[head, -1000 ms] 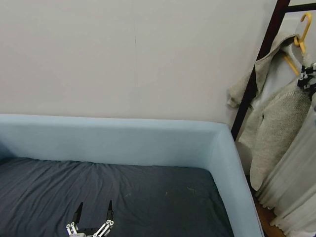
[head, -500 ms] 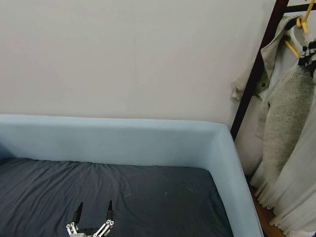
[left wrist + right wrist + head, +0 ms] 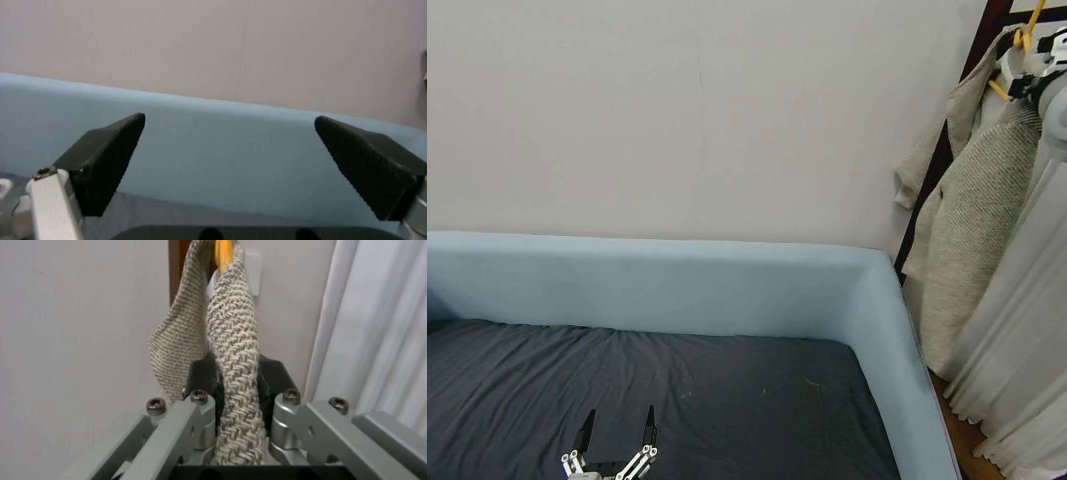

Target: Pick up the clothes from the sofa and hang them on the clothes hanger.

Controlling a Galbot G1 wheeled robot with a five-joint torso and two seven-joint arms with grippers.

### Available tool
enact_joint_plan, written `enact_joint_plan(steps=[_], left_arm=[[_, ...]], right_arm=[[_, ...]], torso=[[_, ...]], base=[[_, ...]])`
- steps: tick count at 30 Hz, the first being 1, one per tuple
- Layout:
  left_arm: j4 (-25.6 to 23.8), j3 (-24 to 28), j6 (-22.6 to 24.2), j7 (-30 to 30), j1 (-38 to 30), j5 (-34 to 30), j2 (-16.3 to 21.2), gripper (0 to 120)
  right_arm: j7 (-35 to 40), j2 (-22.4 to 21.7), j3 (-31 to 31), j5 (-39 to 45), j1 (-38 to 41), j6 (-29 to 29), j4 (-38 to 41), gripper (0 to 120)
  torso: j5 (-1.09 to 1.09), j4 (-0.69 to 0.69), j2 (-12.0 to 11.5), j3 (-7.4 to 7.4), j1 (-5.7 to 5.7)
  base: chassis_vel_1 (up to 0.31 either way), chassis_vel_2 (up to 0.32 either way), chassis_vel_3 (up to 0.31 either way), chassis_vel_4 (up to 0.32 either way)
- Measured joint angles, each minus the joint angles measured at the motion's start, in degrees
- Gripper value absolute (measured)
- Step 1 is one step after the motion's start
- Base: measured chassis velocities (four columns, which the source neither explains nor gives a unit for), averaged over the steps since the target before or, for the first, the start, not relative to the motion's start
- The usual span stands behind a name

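The sofa (image 3: 727, 280) is the biggest thing here. Its blue back is in front of my left gripper (image 3: 617, 430), and its dark seat is just under those fingers. They are spread wide apart with nothing between them. I think this arm is just waiting down low, out of the way.

The white curtain (image 3: 1027, 330) hangs right beside my right gripper (image 3: 1049, 48). The knit sweater (image 3: 972, 220) hangs down from those fingers, off the sofa and close by the dark rack post (image 3: 947, 150). In the right wrist view the fingers are squeezed tight on the thick knit, near its top. I think I am holding it by the top so the rest can hang down loose.

The yellow hanger (image 3: 223, 250) pokes out of the knit just above the fingers. I think it is held this high so its hook can reach the rack.
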Motion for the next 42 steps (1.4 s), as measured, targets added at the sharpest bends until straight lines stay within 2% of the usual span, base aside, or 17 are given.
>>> enact_joint_plan(steps=[16, 26, 30, 32, 36, 37, 40, 42], left_arm=[[0.0, 0.0, 0.0, 0.0, 0.0, 0.0, 0.0, 100], [0.0, 0.0, 0.0, 0.0, 0.0, 0.0, 0.0, 100], [0.0, 0.0, 0.0, 0.0, 0.0, 0.0, 0.0, 100], [0.0, 0.0, 0.0, 0.0, 0.0, 0.0, 0.0, 100], [0.0, 0.0, 0.0, 0.0, 0.0, 0.0, 0.0, 100], [0.0, 0.0, 0.0, 0.0, 0.0, 0.0, 0.0, 100], [0.0, 0.0, 0.0, 0.0, 0.0, 0.0, 0.0, 100], [0.0, 0.0, 0.0, 0.0, 0.0, 0.0, 0.0, 100]], right_arm=[[7.6, 4.3, -1.6, 7.1, 4.1, -1.9, -6.2, 10], [7.8, 4.4, -2.7, 7.5, 3.7, -3.1, -6.6, 10], [5.2, 4.0, -3.1, 5.7, 3.0, -3.1, -6.3, 10], [3.2, 3.6, -3.1, 4.1, 2.4, -2.6, -5.6, 12], [-4.9, 1.0, -1.9, -2.8, -0.8, 1.9, -0.5, 30], [-4.9, 1.0, -1.9, -2.8, -0.8, 1.9, -0.5, 30], [-9.1, -1.5, -0.2, -4.3, -3.4, 5.5, 4.7, 42], [-10.8, -3.0, 1.4, -4.4, -5.3, 8.2, 8.2, 51]], torso=[[0.00, 0.00, 0.0, 0.00, 0.00], [0.01, -0.02, 0.0, 0.00, 0.00], [0.01, -0.02, 0.0, -0.01, 0.00], [0.03, -0.03, 0.0, -0.01, 0.00], [0.01, 0.01, 0.0, 0.00, 0.00], [0.01, 0.01, 0.0, 0.00, 0.00], [0.02, -0.03, 0.0, -0.01, 0.00], [0.00, 0.00, 0.0, -0.01, 0.00]], base=[[0.000, 0.000, 0.000, 0.000], [0.000, 0.000, 0.000, 0.000], [0.000, 0.000, 0.000, 0.000], [0.000, 0.000, 0.000, 0.000], [0.000, 0.000, 0.000, 0.000], [0.000, 0.000, 0.000, 0.000], [0.000, 0.000, 0.000, 0.000], [0.000, 0.000, 0.000, 0.000]])
